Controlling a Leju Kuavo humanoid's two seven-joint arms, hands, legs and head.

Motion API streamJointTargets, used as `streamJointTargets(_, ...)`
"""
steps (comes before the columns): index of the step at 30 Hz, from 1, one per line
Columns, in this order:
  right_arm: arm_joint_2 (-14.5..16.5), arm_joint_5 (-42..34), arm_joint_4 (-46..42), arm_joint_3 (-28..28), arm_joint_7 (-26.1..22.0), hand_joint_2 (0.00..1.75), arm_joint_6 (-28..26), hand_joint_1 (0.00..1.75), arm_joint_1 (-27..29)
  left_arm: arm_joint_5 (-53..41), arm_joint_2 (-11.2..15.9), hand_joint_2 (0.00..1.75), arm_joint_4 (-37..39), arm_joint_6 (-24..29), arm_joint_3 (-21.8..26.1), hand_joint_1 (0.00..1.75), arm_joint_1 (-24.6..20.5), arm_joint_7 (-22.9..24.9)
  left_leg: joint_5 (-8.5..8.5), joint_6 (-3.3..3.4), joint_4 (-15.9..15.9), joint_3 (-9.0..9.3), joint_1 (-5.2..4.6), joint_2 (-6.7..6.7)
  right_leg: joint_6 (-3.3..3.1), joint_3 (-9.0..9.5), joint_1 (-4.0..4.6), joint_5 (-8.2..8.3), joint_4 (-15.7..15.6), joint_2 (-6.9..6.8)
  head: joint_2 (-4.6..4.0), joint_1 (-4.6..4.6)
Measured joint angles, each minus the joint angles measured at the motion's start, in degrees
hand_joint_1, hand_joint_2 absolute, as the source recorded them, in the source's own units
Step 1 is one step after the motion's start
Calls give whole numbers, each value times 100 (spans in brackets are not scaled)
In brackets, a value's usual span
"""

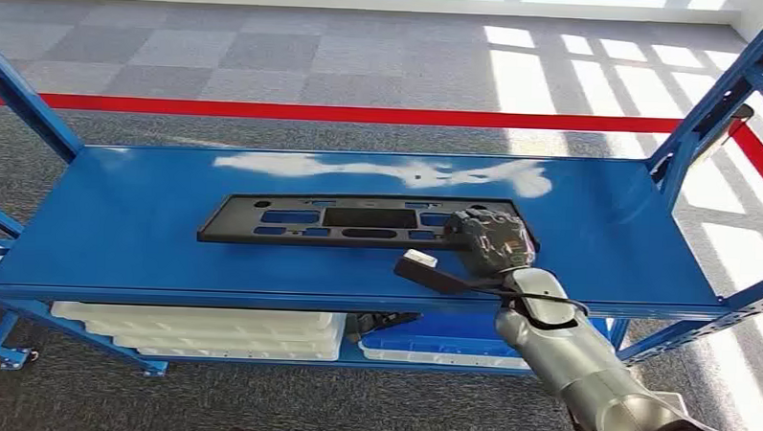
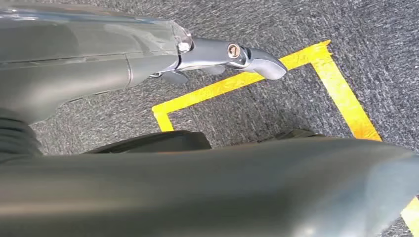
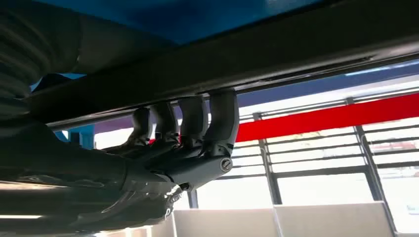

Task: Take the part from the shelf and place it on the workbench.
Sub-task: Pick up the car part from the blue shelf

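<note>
The part (image 1: 358,221), a long flat black panel with cut-out slots, lies on the top board of the blue shelf (image 1: 119,225), and everything else is best placed from it. Its long axis runs left to right across the shelf, parallel to the shelf's front edge, and it sits roughly midway between front and back.

Left of the part, the board is bare blue metal up to the shelf's slanted post. Below the part, on the lower level, lie stacked white trays (image 1: 201,329) and, further right, a blue bin (image 1: 431,344).

The left hand (image 2: 232,57) is well away from the part: its wrist view looks down at grey carpet and yellow floor tape (image 2: 341,94), so that arm seems to hang at the robot's side. Its fingers look extended with nothing in them, so I read it as empty and loosely open.

At the part's right end is the right hand (image 1: 487,240), clearly the nearer of the two. In the right wrist view its fingers (image 3: 195,121) curl over the panel's dark edge, so it appears to grip the part at that end.

Held at one end only, the long panel reaches leftward away from the hand, so the lift will probably make the free left end sag or swing; that is the thing to watch when carrying it clear of the shelf posts.
</note>
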Motion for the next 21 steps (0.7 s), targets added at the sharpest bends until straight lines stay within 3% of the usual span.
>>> streamJointTargets(21,-9,5,-39,21,-26,175,0,175,27,6,-11,175,0,-3,9,0,19,4,-4,-1,9,5,3,-71,4,50,1,177,-172,7,0,0)
